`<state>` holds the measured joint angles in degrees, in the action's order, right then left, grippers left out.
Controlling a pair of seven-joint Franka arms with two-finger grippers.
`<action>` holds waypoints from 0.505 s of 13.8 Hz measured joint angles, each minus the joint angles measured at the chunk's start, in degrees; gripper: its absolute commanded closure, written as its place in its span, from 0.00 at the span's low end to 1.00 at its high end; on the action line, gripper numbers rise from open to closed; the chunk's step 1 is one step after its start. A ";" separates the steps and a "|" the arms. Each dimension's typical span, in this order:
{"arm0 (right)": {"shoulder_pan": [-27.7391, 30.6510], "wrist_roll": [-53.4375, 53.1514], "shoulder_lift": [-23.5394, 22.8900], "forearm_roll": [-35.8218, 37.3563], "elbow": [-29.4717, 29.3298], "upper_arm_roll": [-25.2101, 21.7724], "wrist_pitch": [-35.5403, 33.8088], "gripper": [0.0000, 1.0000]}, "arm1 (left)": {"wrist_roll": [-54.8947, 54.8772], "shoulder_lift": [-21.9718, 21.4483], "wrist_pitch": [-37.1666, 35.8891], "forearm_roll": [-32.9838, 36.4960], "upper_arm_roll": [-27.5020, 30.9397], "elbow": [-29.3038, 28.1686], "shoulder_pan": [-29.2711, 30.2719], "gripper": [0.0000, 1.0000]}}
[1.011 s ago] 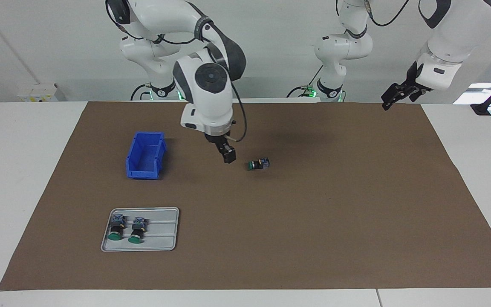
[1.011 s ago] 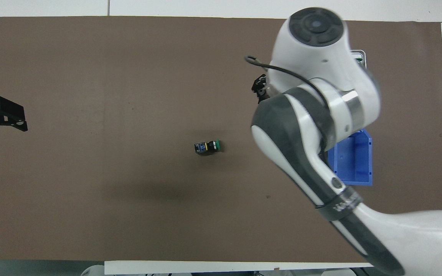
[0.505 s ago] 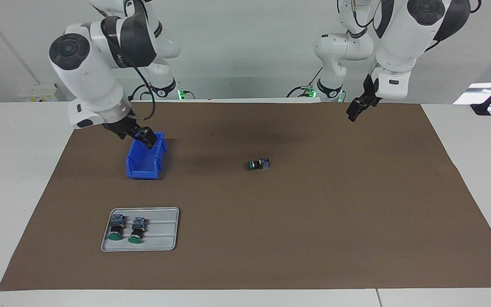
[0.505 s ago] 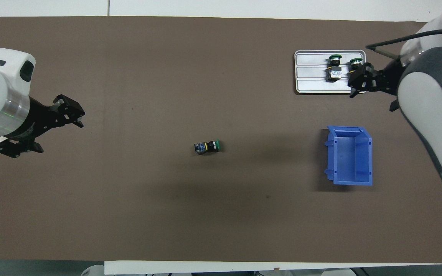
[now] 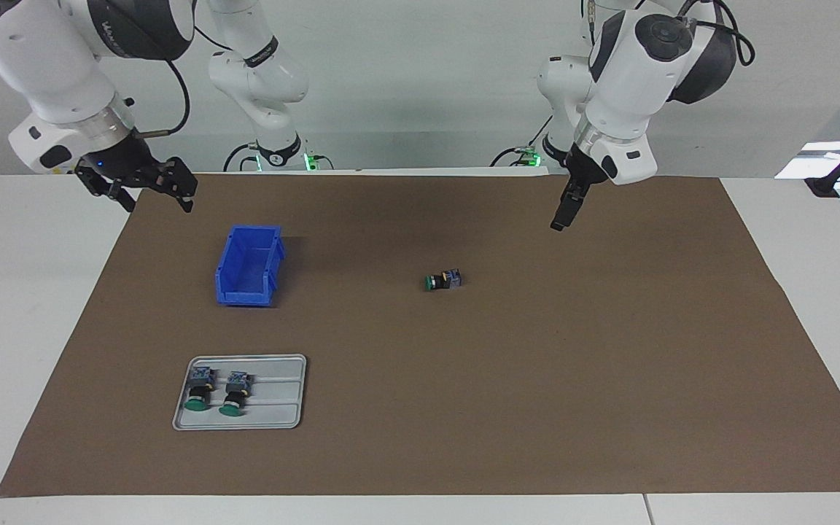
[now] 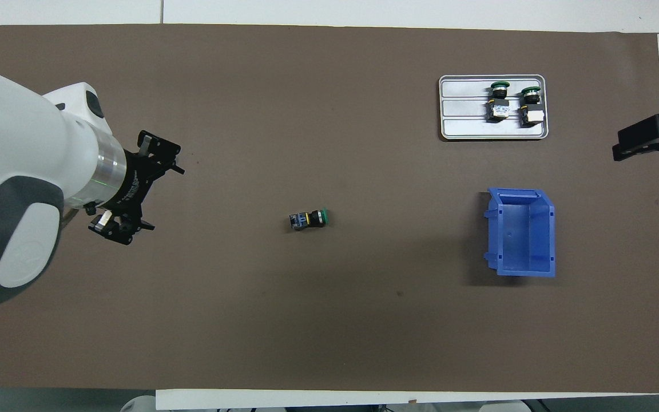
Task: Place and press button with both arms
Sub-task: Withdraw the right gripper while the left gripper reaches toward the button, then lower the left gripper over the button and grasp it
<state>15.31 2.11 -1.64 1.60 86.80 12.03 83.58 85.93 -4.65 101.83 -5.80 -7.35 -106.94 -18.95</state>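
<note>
The button (image 5: pixel 442 281) lies on its side on the brown mat near the middle, its green cap toward the right arm's end; it also shows in the overhead view (image 6: pixel 309 219). Nothing touches it. My left gripper (image 5: pixel 560 219) hangs in the air over the mat, toward the left arm's end from the button, fingers pointing down; in the overhead view (image 6: pixel 161 197) its fingers stand apart and hold nothing. My right gripper (image 5: pixel 158 206) is open and empty, raised over the mat's edge at the right arm's end (image 6: pixel 632 140), well away from the button.
A blue bin (image 5: pixel 249 275) (image 6: pixel 524 232) stands toward the right arm's end. A grey tray (image 5: pixel 274 394) (image 6: pixel 464 109), farther from the robots than the bin, holds two more green-capped buttons (image 5: pixel 216 394) (image 6: pixel 512 103). The brown mat (image 5: pixel 537 401) covers the table.
My right gripper has swung from beside the button, past the blue bin, out to the mat's edge. My left gripper has come in over the mat toward the button. The button has not moved.
</note>
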 measured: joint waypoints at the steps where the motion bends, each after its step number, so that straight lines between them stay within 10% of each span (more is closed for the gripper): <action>1: 0.01 0.25 0.56 0.57 0.06 0.02 -0.48 0.02 | 3.35 0.35 2.04 -0.03 -0.05 -1.15 -1.29 0.00; 7: 0.52 1.95 0.91 1.36 0.70 -0.04 -0.71 0.02 | 21.42 9.90 9.94 -0.15 -0.08 -1.77 -10.11 0.00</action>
<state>15.83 4.06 -0.73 2.96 87.50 11.99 82.87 107.35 5.25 111.78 -5.94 -7.43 -108.72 -29.06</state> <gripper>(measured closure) 0.018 0.000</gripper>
